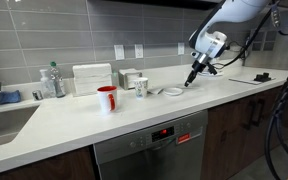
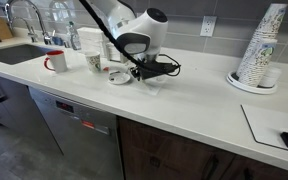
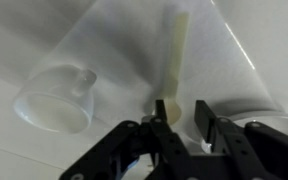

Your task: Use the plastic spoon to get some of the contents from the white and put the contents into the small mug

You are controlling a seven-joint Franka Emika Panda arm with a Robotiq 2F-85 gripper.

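Observation:
In the wrist view the cream plastic spoon (image 3: 175, 55) lies lengthwise on a white napkin. Its near end rests against the left finger (image 3: 162, 108) of my gripper (image 3: 182, 112). The jaws stand a little apart, with the napkin showing in the gap. A small white bowl-like container (image 3: 59, 102) sits to the left of the spoon. In both exterior views my gripper (image 1: 191, 78) (image 2: 154, 70) hangs low over the counter, just beyond a white dish (image 1: 172, 92) (image 2: 119, 77). The small mug (image 1: 141, 87) (image 2: 94, 63) stands past the dish, clear of the gripper.
A larger red and white mug (image 1: 106, 98) (image 2: 56, 62) stands beyond the small mug, toward the sink (image 1: 4, 120). Boxes and a bottle (image 1: 52, 80) line the tiled back wall. A stack of paper cups (image 2: 259, 50) stands at the counter's other end.

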